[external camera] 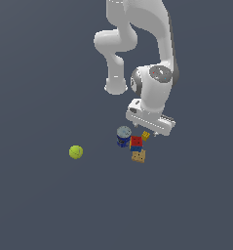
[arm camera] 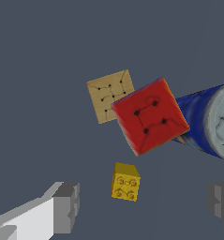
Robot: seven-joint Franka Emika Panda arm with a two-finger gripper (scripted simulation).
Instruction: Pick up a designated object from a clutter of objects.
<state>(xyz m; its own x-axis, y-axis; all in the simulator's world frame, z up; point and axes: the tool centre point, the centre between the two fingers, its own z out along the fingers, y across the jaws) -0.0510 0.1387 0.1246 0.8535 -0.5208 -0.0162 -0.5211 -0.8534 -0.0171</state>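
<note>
The white Panda arm reaches down from the top of the exterior view, and its claw [external camera: 154, 133] hangs low over a tight cluster of small items just right of the frame's centre. In the wrist view the claw [arm camera: 144, 206] is spread wide and released: one grey finger pad [arm camera: 66, 206] and the other at the frame's edge stand well apart, with nothing between them but the dark grey surface [external camera: 40, 205] and, a little ahead of their line, the target.

That target, the tiny yellow-orange studded block [arm camera: 126, 182], is the smallest thing here. It lies on the surface, apart from its neighbours, with a clear gap between it and the red-and-blue cube [arm camera: 150, 116]. In the exterior view the tiny yellow-orange studded block [external camera: 145, 135] shows just below the claw, at the upper right of the cluster.

The red-and-blue cube [external camera: 136, 142] sits in the middle of the group. The tan, brown-speckled square block [external camera: 139, 156] lies just below it in the exterior view; in the wrist view this tan block [arm camera: 110, 95] is partly overlapped by the cube. The blue can with a silver top [external camera: 124, 136] stands upright just beside the cube on the exterior view's left. A yellow-green ball [external camera: 76, 152] rests alone, well apart at centre left of that frame.
</note>
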